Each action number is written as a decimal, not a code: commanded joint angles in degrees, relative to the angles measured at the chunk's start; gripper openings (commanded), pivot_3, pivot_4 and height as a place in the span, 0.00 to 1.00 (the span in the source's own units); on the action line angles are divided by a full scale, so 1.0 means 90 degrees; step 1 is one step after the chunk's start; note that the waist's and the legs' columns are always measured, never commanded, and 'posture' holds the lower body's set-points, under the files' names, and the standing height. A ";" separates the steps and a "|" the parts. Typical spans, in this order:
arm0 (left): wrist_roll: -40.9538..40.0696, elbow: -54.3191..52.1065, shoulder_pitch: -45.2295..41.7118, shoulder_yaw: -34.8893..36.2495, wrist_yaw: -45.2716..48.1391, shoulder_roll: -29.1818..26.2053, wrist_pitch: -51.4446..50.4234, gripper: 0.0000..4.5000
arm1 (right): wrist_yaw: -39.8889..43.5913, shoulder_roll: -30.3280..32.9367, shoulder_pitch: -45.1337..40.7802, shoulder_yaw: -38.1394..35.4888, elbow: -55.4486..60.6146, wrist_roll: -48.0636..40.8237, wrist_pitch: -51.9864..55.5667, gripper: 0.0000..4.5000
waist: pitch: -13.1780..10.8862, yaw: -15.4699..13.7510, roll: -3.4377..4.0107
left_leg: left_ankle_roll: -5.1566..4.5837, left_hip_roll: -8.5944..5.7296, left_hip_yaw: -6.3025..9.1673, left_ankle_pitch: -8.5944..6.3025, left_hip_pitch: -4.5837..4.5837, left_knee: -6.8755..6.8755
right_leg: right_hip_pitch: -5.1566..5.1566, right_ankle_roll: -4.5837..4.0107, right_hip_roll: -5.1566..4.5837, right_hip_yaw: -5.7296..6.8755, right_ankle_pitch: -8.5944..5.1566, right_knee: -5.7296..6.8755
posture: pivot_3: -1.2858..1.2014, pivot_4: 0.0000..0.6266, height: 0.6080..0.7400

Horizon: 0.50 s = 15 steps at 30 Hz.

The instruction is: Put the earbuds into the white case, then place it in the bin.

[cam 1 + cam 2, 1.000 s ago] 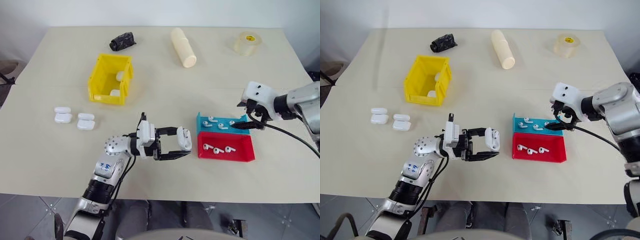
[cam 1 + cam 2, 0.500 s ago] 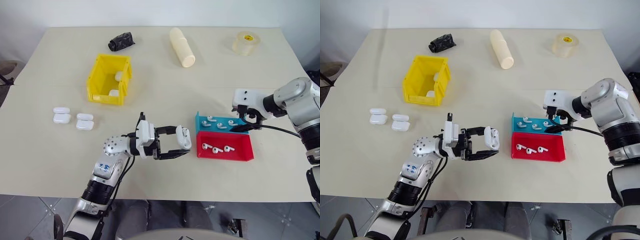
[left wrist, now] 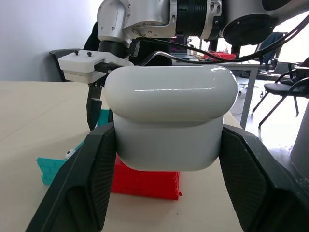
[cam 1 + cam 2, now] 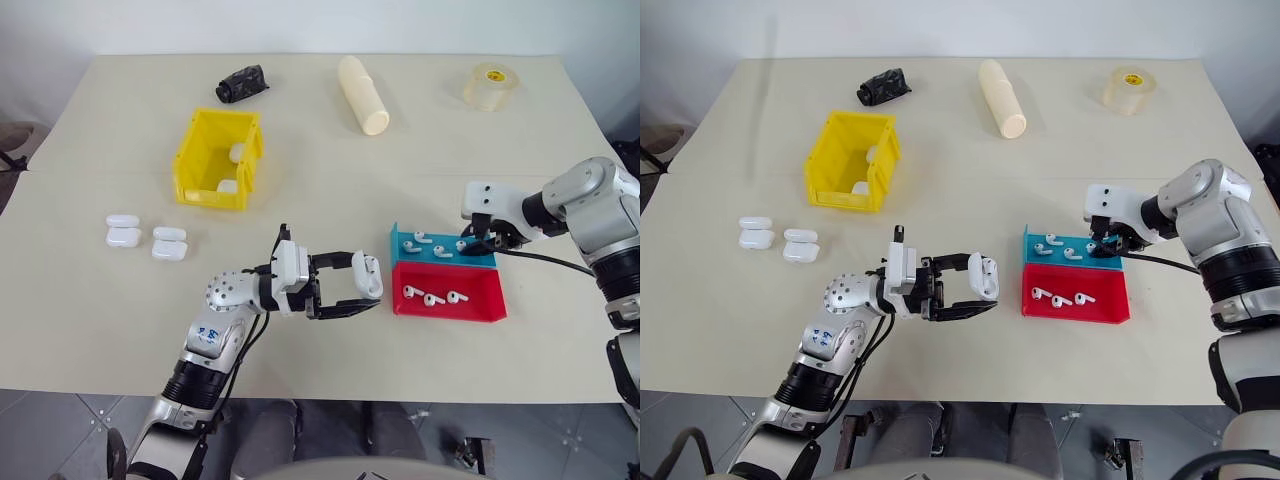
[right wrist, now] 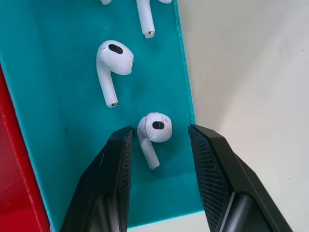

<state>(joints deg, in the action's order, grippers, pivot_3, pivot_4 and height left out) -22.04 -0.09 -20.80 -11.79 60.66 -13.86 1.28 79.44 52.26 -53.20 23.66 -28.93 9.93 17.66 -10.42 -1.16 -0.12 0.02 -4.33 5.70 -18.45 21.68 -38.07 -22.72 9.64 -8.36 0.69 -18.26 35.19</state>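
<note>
My left gripper (image 4: pixel 369 284) is shut on the white case (image 4: pixel 367 276), held lid open above the table's front middle; the left wrist view has the case (image 3: pixel 171 121) clamped between both fingers (image 3: pixel 91 179). My right gripper (image 4: pixel 474 244) points down into the teal tray (image 4: pixel 403 247) and stands open. In the right wrist view its fingers (image 5: pixel 116 164) straddle one of the earbuds (image 5: pixel 153 131) with a gap on each side. More earbuds (image 4: pixel 430 297) lie in the red tray (image 4: pixel 482 309). The yellow bin (image 4: pixel 212 193) stands at the back left with white cases inside.
Two spare white cases (image 4: pixel 124 231) (image 4: pixel 170 243) lie on the left of the table. Along the far edge are a black object (image 4: pixel 243 82), a cream cylinder (image 4: pixel 364 95) and a tape roll (image 4: pixel 491 85).
My right gripper has come down and left into the teal tray, and its fingers have narrowed around an earbud. The left gripper and the case have stayed put.
</note>
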 commanded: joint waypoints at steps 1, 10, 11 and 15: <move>-0.0091 -0.0322 0.0001 0.0012 -0.0004 -0.0004 0.0021 0.62 | 0.0020 -0.0018 0.0137 -0.0166 0.0138 0.0022 0.0042 0.41 | 0.0000 -0.0003 0.0000 | 0.0000 0.0000 0.0000 0.0000 0.0000 -0.0001 | 0.0000 0.0000 0.0000 0.0000 0.0000 0.0001 | 0.52 0.24 1.00; -0.0096 -0.0348 0.0000 0.0024 -0.0010 -0.0029 -0.0005 0.62 | 0.0089 -0.0065 0.0281 -0.0258 0.0323 0.0016 0.0162 0.14 | 0.0000 0.0003 0.0000 | 0.0000 0.0000 0.0000 0.0000 0.0000 -0.0005 | 0.0001 0.0000 0.0000 -0.0001 0.0000 0.0005 | 0.52 0.24 1.00; -0.0095 -0.0347 -0.0002 0.0025 -0.0007 -0.0032 -0.0007 0.62 | 0.0052 -0.0079 0.0303 -0.0287 0.0351 0.0009 0.0168 0.11 | 0.0000 0.0001 0.0000 | 0.0000 0.0000 0.0000 0.0000 -0.0001 -0.0008 | 0.0002 0.0000 0.0000 -0.0001 0.0000 0.0008 | 0.52 0.24 1.00; -0.0102 -0.0336 -0.0011 0.0031 0.0011 -0.0048 -0.0014 0.62 | -0.0029 -0.0087 0.0374 -0.0386 0.0459 -0.0025 0.0221 0.11 | 0.0000 0.0002 0.0000 | 0.0000 0.0000 0.0001 0.0000 -0.0001 -0.0010 | 0.0002 0.0000 0.0000 -0.0001 0.0000 0.0014 | 0.52 0.24 1.00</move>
<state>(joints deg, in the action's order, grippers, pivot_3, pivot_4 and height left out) -22.09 -0.55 -20.81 -11.79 60.68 -14.24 0.79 79.33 51.80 -50.65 21.13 -25.95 10.00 19.14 -10.42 -1.14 -0.12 0.02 -4.33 5.71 -18.45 21.67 -38.16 -22.70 9.64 -8.36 0.69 -18.25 35.32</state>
